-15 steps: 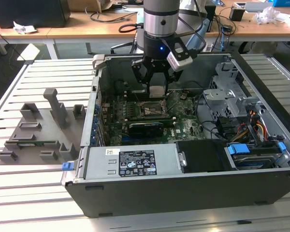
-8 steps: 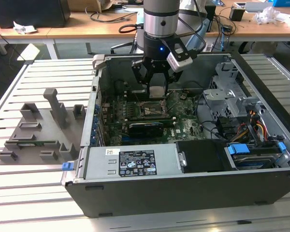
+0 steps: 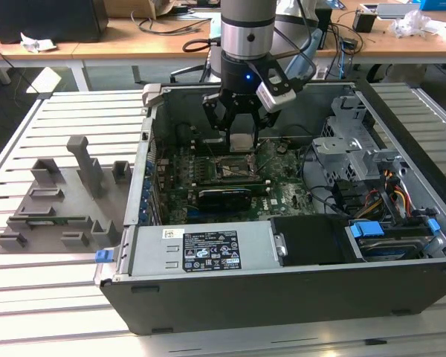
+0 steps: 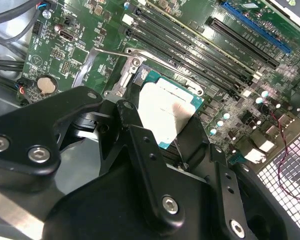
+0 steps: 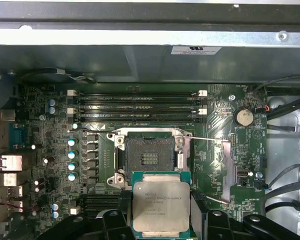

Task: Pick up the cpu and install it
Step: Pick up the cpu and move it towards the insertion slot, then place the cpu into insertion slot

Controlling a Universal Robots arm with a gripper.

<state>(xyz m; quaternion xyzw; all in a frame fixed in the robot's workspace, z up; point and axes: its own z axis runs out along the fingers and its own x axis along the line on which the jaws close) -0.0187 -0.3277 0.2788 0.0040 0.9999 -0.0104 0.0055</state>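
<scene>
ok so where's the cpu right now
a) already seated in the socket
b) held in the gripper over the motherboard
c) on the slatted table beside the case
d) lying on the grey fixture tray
b: the gripper is shut on the cpu, holding it above the motherboard, and the socket is open with nothing in it.
</scene>
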